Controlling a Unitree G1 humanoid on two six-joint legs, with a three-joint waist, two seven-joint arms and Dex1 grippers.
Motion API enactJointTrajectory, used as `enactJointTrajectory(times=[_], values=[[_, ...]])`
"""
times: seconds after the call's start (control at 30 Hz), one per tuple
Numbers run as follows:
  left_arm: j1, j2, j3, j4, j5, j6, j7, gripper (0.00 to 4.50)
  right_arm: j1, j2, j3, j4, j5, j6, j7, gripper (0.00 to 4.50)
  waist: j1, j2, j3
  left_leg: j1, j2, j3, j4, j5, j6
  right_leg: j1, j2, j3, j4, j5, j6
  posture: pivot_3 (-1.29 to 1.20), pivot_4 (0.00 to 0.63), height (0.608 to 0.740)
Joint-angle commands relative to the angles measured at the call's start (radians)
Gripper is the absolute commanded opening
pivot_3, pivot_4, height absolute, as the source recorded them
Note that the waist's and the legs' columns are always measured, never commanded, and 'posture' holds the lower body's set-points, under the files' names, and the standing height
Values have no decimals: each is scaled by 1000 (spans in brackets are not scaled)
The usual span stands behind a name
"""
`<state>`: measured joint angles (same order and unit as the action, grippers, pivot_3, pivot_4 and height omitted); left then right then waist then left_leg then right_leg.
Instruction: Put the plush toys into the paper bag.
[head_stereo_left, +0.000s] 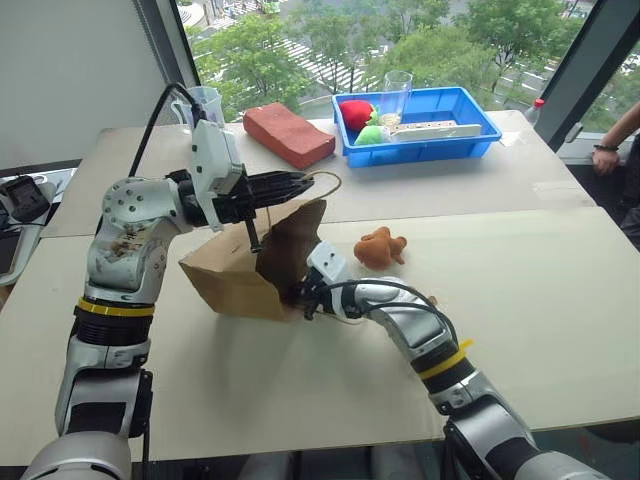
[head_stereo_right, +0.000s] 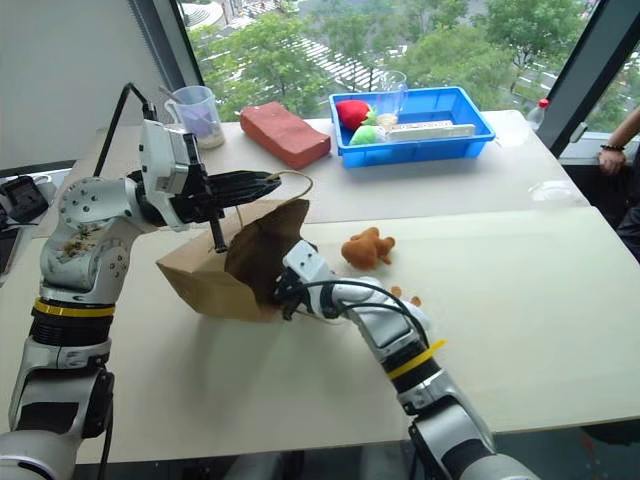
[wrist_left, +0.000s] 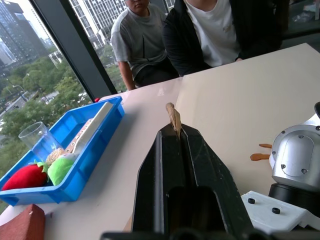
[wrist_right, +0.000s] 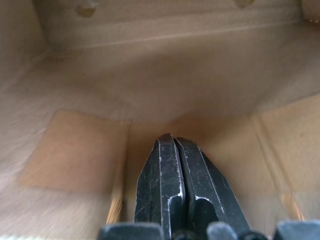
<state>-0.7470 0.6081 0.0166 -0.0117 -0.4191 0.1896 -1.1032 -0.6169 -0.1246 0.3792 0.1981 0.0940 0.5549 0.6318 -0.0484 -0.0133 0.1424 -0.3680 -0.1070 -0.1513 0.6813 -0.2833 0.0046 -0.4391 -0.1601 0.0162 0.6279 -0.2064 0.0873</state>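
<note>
Left gripper (head_stereo_left: 300, 184) pinches the paper bag (head_stereo_left: 235, 275) handle, bag tipped open on the table (head_stereo_left: 520, 300); right gripper (wrist_right: 175, 145), fingers pressed together empty, reaches inside, its wrist view revealing the interior. Orange plush toy (head_stereo_left: 380, 247) lies beside.

Brick block (head_stereo_left: 288, 134) beside blue tray (head_stereo_left: 470, 143); plastic cup (head_stereo_left: 396, 92) inside.

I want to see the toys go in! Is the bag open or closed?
Open. The left gripper holds the paper bag by its handle, and the right gripper reaches inside through the wide mouth.
</note>
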Motion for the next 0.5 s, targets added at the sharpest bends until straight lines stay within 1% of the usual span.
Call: enactJointTrajectory(times=[0.03,0.2,0.33,0.5], values=[[-49,37,33,1,13,-40,-5,0,-6,22,-15,36,-34,7,-60,34,0,0,0,0,0,0,0,0,0,0,0,0,0,0,0,0,150,740],[-152,53,50,88,38,-85,9,0,3,65,-15,62,-57,15,-117,34,1,0,0,0,0,0,1,0,-1,0,0,0,0,0,0,0,150,740],[-223,45,81,132,36,-89,62,0,2,91,-30,89,-77,7,-176,34,-1,0,0,1,0,0,1,1,-1,1,0,0,2,0,0,0,150,740],[-252,41,114,137,16,-64,123,0,0,94,-42,114,-90,-7,-218,34,-6,0,0,1,0,0,1,1,-1,0,0,0,2,0,0,0,150,740]])
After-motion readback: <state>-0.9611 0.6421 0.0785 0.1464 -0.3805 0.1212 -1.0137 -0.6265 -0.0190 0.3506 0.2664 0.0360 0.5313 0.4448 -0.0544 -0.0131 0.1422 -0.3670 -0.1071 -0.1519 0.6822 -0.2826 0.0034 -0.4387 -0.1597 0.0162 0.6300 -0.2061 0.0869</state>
